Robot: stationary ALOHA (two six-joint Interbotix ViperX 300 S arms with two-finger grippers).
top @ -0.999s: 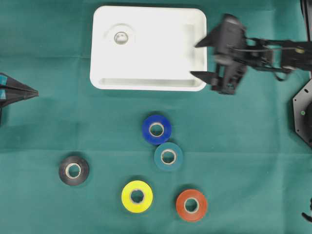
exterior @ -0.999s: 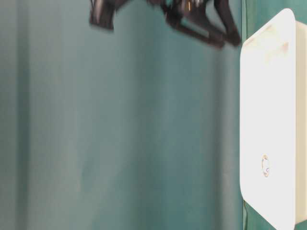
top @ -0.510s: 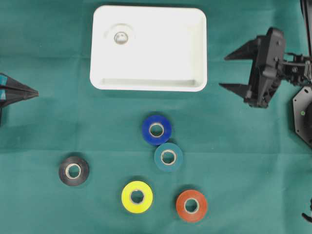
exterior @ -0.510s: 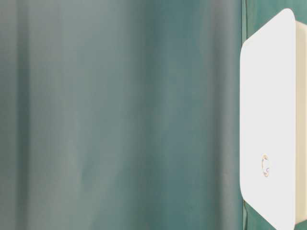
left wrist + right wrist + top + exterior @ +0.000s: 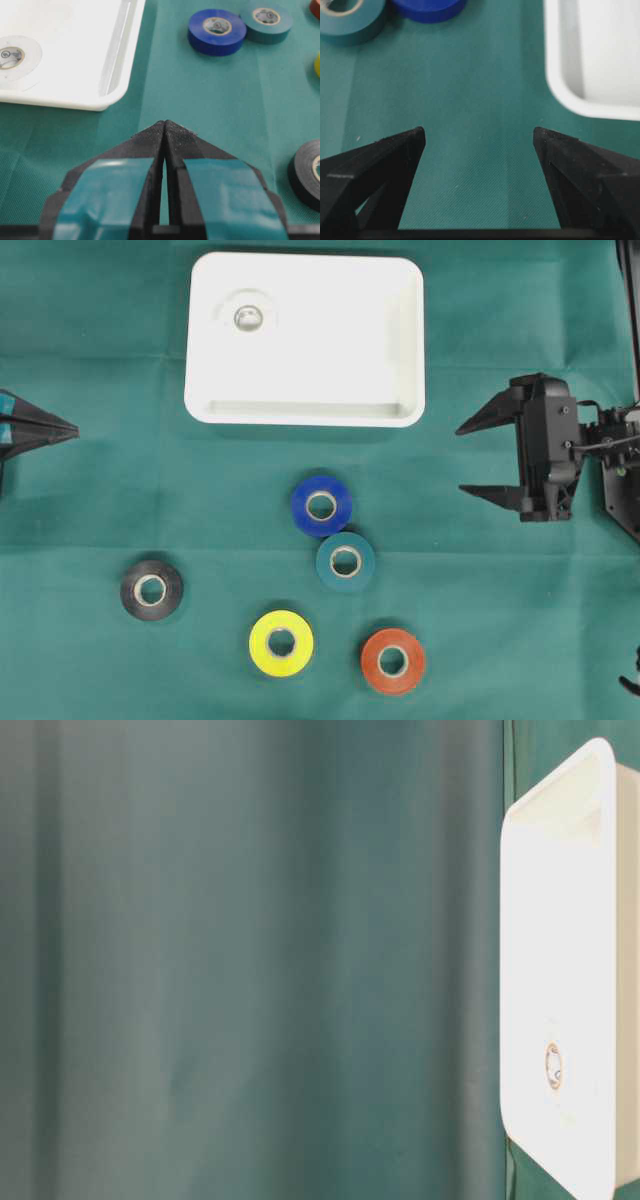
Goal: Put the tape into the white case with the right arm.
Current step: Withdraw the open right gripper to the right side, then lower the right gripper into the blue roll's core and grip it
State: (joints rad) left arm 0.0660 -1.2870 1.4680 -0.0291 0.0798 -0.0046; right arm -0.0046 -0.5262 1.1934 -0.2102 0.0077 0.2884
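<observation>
The white case (image 5: 300,412) lies at the back centre, with a white tape roll (image 5: 248,317) in its left part. On the green cloth in front lie blue tape (image 5: 321,506), teal tape (image 5: 345,561), black tape (image 5: 151,590), yellow tape (image 5: 281,643) and red tape (image 5: 392,661). My right gripper (image 5: 461,459) hovers right of the case's front right corner, open and empty, fingers pointing left. In the right wrist view the right gripper (image 5: 479,132) has only cloth between its fingers. My left gripper (image 5: 72,428) rests shut at the far left.
The left wrist view shows the left gripper (image 5: 164,122) short of the case rim (image 5: 115,75), with blue tape (image 5: 217,31) and teal tape (image 5: 266,20) beyond. A black base (image 5: 622,475) stands at the right edge.
My right gripper has drawn back from the case's right edge, moving right and toward the front, and has stayed open. The left gripper and the rolls have not moved.
</observation>
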